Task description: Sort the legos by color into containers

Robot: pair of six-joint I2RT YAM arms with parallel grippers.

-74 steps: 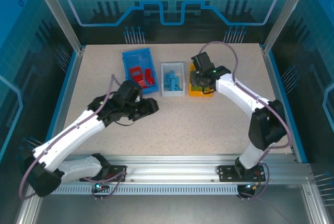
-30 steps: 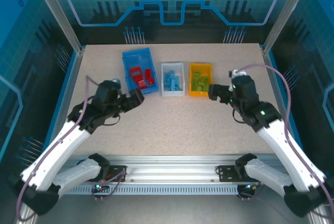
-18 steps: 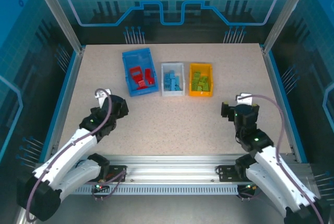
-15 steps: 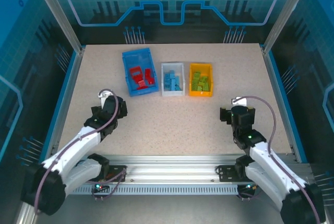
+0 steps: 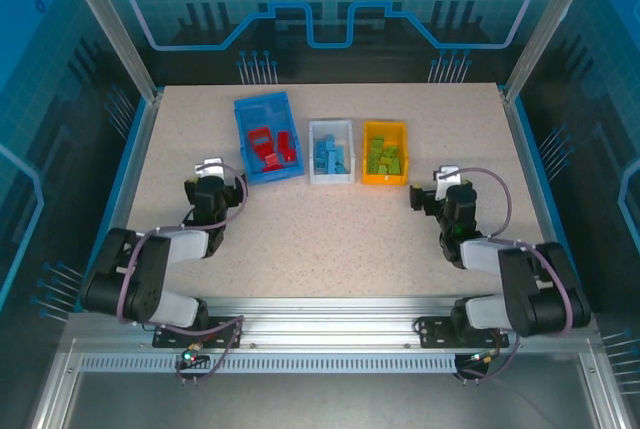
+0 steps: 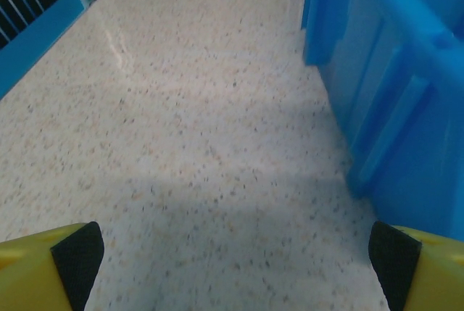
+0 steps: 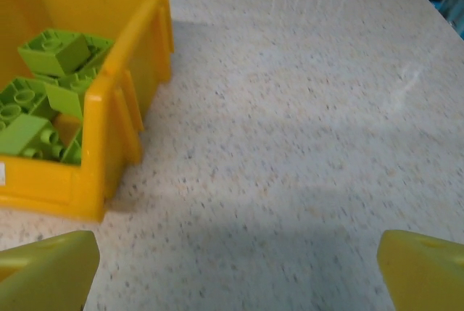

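Bins (image 5: 252, 111) 3 | legos (image 7: 54, 50) 3 colours | left pincer (image 6: 235, 256) wide | right pincer (image 7: 235, 262) wide

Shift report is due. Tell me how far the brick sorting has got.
Done: red plastic bricks lie in the large blue bin, blue bricks in the small white bin, lime-green bricks in the orange-yellow bin. In hand: nothing; the left fingers and right fingers stand open and empty. Left: probably nothing; every brick I can see is already in a bin.
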